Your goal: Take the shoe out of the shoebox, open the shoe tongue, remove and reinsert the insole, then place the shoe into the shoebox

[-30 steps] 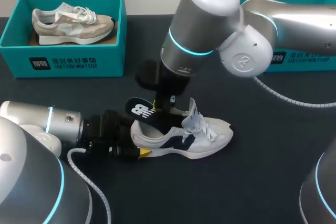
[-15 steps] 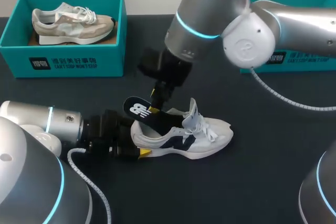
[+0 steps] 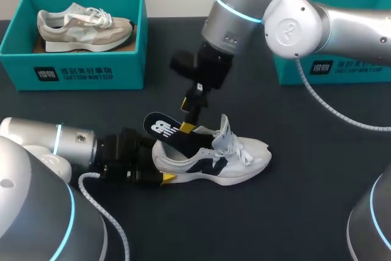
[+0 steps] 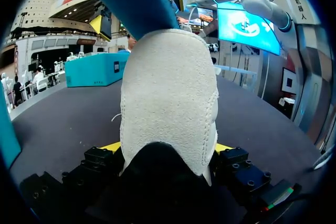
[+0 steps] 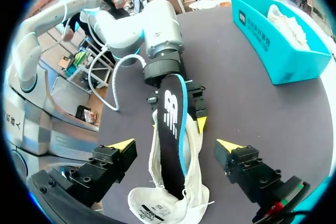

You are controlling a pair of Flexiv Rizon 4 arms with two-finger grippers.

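Observation:
A white shoe (image 3: 235,157) with a navy logo lies on its sole on the dark table (image 3: 305,212). My left gripper (image 3: 160,169) is shut on its heel (image 4: 168,98), one yellow tip on each side. The black insole (image 3: 162,128) slants up out of the shoe's opening, its heel end in the air. My right gripper (image 3: 186,115) hangs open just above it. In the right wrist view the insole (image 5: 172,124) runs between the spread fingers (image 5: 122,144) without touching them. The shoe's tongue (image 5: 152,211) stands pulled up.
A teal shoebox (image 3: 73,59) at the back left holds a beige shoe (image 3: 85,25). A second teal shoebox (image 3: 342,68) stands at the back right, partly behind my right arm. Bare dark tabletop lies in front of and to the right of the white shoe.
My right gripper has opened, let go of the insole and risen up and back. The insole stays propped in the shoe. The left gripper and shoe have not moved.

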